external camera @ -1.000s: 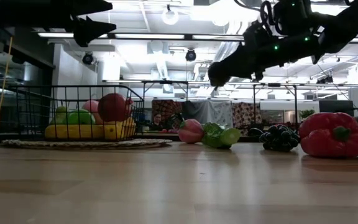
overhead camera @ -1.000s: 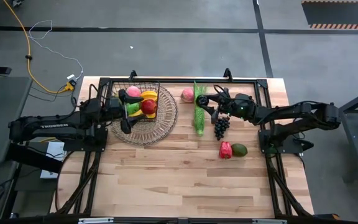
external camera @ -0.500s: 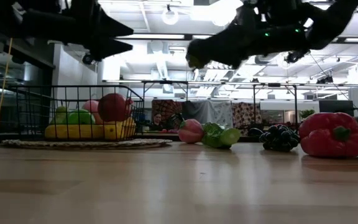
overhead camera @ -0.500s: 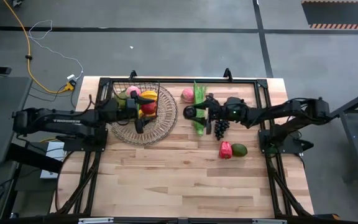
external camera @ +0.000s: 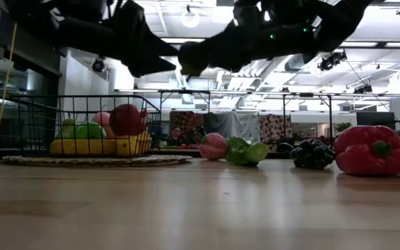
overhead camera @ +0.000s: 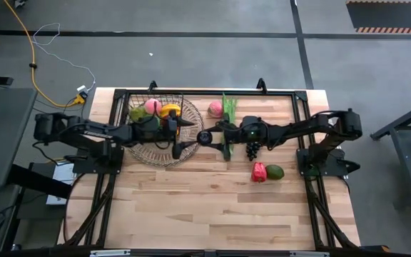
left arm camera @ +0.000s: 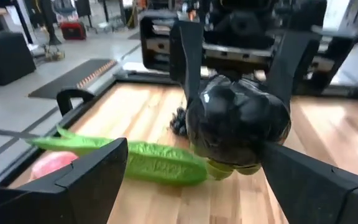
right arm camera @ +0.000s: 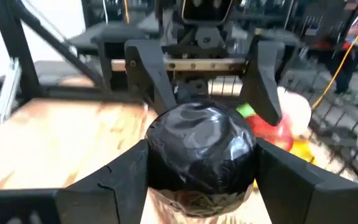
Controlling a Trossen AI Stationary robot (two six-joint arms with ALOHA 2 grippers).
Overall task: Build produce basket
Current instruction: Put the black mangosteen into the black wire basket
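Observation:
My right gripper [overhead camera: 207, 136] is shut on a dark glossy avocado-like fruit [right arm camera: 201, 149] with a yellow-green underside [left arm camera: 229, 171], in the air by the wicker tray's [overhead camera: 191, 146] right rim. My left gripper [overhead camera: 188, 135] faces it from the left, open. Its fingers [left arm camera: 86, 180] stand on either side of the fruit [left arm camera: 238, 121] without touching it. The black wire basket [overhead camera: 138, 107] rests on the tray and holds bananas, a green apple, a red apple [external camera: 127, 119] and a peach. In the low view both grippers hang high over the table, left [external camera: 162, 59] and right [external camera: 186, 66]. My right gripper pinches the dark fruit by its two sides [right arm camera: 160, 155] between both fingers [right arm camera: 104, 180]. The fingers come level from the table's right. The fruit is lifted clear of the table and the tray.
On the table to the right lie a pink peach [overhead camera: 215, 108], a long green stalk [overhead camera: 228, 128], purple grapes [overhead camera: 252, 146], a red pepper [overhead camera: 259, 171] and a green fruit [overhead camera: 275, 171]. A black frame rail [overhead camera: 205, 91] runs along the far edge. The near half is bare wood.
My right gripper has carried the dark fruit toward the table's left, from above the peach and stalk to the tray's right rim. My left gripper has moved toward the table's right, across the basket, until its fingers flank the fruit.

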